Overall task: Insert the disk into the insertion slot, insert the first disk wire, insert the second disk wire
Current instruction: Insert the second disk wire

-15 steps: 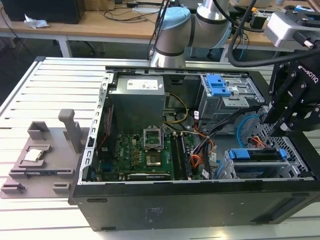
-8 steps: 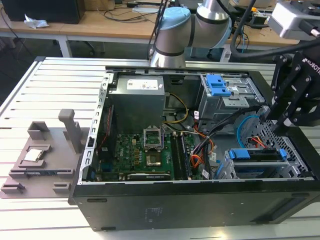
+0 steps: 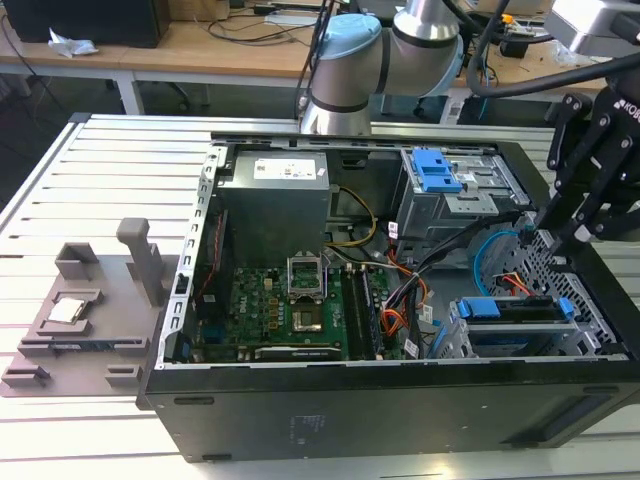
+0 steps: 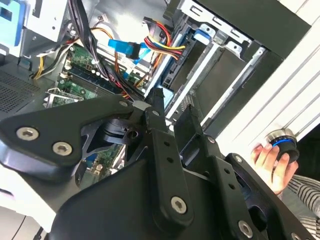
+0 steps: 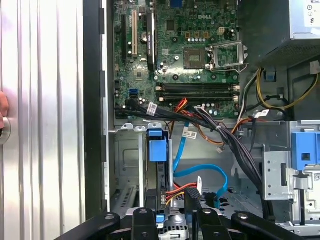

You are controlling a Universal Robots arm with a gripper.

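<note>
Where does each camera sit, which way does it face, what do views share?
Exterior view: off the arm, looking down into the open computer case; arm and pincer show.
First wrist view: on the arm, facing past the pincer onto disk and motherboard.
Second wrist view: on the arm, looking along the pincer.
All share the light-blue cable.

A robotics lab or workshop: an open desktop computer case (image 3: 400,390) lies on a slotted aluminium table (image 3: 90,160), a robot arm (image 3: 345,70) stands behind it, and wooden workbenches (image 3: 210,50) in the background carry loose cables (image 3: 250,30)
</note>
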